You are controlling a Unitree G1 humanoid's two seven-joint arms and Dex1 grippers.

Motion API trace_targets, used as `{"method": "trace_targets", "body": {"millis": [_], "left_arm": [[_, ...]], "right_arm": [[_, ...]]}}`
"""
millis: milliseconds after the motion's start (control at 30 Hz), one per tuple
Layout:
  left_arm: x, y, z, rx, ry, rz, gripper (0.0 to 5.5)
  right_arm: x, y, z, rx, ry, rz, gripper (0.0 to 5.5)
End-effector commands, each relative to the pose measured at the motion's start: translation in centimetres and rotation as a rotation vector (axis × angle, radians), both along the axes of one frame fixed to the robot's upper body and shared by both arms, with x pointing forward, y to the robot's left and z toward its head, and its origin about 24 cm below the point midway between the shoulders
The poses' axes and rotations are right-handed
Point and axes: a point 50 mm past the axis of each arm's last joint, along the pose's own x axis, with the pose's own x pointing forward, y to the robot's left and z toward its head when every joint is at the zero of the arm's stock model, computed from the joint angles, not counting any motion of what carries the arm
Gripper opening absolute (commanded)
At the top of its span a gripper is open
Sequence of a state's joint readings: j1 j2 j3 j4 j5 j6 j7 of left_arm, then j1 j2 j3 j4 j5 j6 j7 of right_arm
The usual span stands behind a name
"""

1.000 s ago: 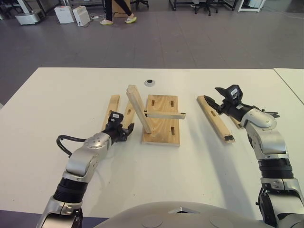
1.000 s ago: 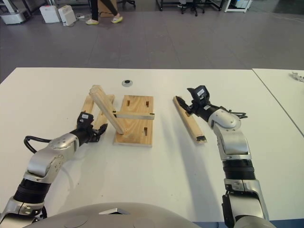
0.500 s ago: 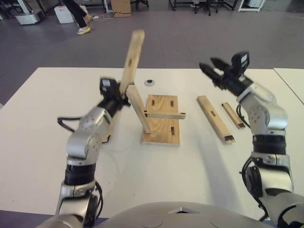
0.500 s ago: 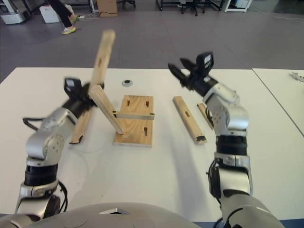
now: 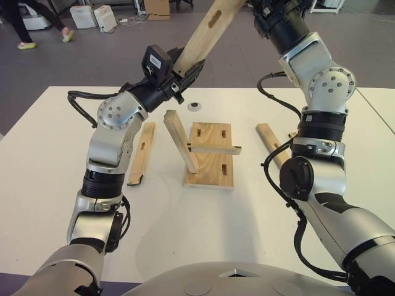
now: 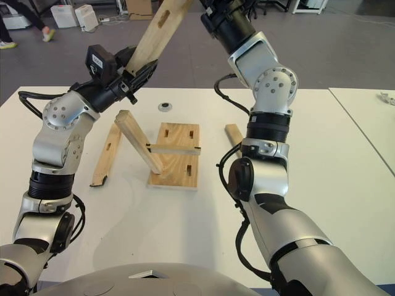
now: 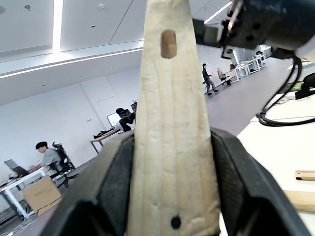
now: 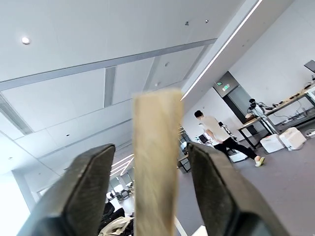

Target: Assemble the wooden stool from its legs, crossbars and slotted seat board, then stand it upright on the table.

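Two pincers are bracketing one slanted slotted leg (image 5: 203,37): left pincer (image 5: 181,73) clamping base, right pincer (image 8: 151,157) wide around tip.

Head stereo pair down over the table (image 5: 247,209) — wrist cameras close along one raised leg (image 7: 172,147), ceiling-ward

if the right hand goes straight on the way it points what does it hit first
Most likely the top end of the wooden leg that the left hand holds; it lies between the right hand's open fingers.
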State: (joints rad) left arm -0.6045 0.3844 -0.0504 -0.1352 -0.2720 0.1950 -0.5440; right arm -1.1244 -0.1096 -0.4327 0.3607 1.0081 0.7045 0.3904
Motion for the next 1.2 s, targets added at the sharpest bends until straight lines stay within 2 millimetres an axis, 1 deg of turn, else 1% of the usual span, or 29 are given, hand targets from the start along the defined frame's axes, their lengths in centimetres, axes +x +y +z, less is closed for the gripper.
{"method": "trace_targets", "body": {"millis": [33, 167, 267, 300, 333, 367, 400, 433, 467, 500, 567, 600, 633, 700, 767, 867, 967, 1067, 1133, 1200], "left_arm": [[-0.1, -0.1, 0.8, 0.021, -0.041, -0.044, 2.08], [-0.3, 0.0, 1.1, 0.03, -0.051, -0.087, 2.08], [-0.4, 0.1, 1.1, 0.075, -0.061, -0.103, 2.08], [-0.3, 0.2, 1.1, 0.082, -0.063, -0.093, 2.08], [-0.1, 0.3, 1.0, 0.089, -0.066, -0.073, 2.45], [0.1, 0.5, 1.0, 0.088, -0.061, -0.048, 2.48], [0.3, 0.8, 0.9, 0.087, -0.053, -0.026, 2.72], [0.5, 1.2, 0.6, 0.092, -0.039, 0.002, 2.79], [0.6, 1.7, 0.2, 0.096, -0.024, 0.027, 2.97], [0.5, 2.3, -0.3, 0.094, -0.006, 0.059, 3.09], [-0.1, 3.6, -1.2, 0.071, 0.029, 0.112, 3.5], [-0.5, 4.2, -1.6, 0.043, 0.049, 0.135, 3.62], [-0.9, 4.6, -1.8, 0.012, 0.062, 0.153, 3.8], [-1.5, 4.9, -1.8, -0.046, 0.073, 0.172, 4.18], [-2.1, 4.6, -1.7, -0.073, 0.078, 0.16, 4.2], [-2.2, 4.2, -2.1, -0.049, 0.093, 0.161, 4.2], [-2.3, 4.1, -2.4, -0.036, 0.103, 0.169, 4.2], [-2.4, 4.3, -2.4, -0.036, 0.104, 0.181, 4.2], [-2.5, 4.5, -2.5, -0.038, 0.105, 0.193, 4.2], [-2.5, 4.3, -2.5, -0.04, 0.105, 0.193, 4.2]], "right_arm": [[-0.2, 0.0, 0.8, 0.016, 0.007, 0.016, 1.88], [-0.3, -0.4, 0.3, -0.009, 0.02, 0.007, 1.17], [-0.4, -0.9, -0.3, -0.016, 0.039, -0.01, 1.07], [-0.5, -1.4, -0.5, -0.008, 0.048, -0.024, 1.06], [-0.4, -2.1, -1.0, -0.002, 0.064, -0.055, 1.06], [-0.3, -3.3, -1.6, 0.008, 0.087, -0.105, 1.05], [-0.4, -4.5, -2.4, 0.007, 0.106, -0.162, 1.0], [-0.8, -5.9, -3.7, -0.031, 0.121, -0.237, 1.0], [-1.4, -7.1, -5.1, -0.103, 0.13, -0.312, 1.0], [-2.4, -8.0, -7.0, -0.181, 0.155, -0.375, 1.0], [-4.6, -9.3, -10.3, -0.272, 0.232, -0.45, 1.0], [-6.0, -9.8, -12.1, -0.28, 0.299, -0.476, 1.0], [-7.4, -9.8, -13.9, -0.276, 0.369, -0.492, 1.0], [-9.4, -9.4, -16.3, -0.222, 0.486, -0.508, 1.0], [-10.4, -8.8, -17.9, -0.16, 0.573, -0.523, 1.0], [-10.8, -8.2, -19.1, -0.138, 0.636, -0.548, 1.0], [-11.6, -8.4, -19.5, -0.169, 0.673, -0.585, 1.0], [-12.5, -9.2, -19.1, -0.188, 0.688, -0.629, 1.0], [-12.6, -9.5, -18.9, -0.209, 0.688, -0.648, 1.0], [-12.4, -10.1, -19.0, -0.232, 0.697, -0.702, 1.0]]}}
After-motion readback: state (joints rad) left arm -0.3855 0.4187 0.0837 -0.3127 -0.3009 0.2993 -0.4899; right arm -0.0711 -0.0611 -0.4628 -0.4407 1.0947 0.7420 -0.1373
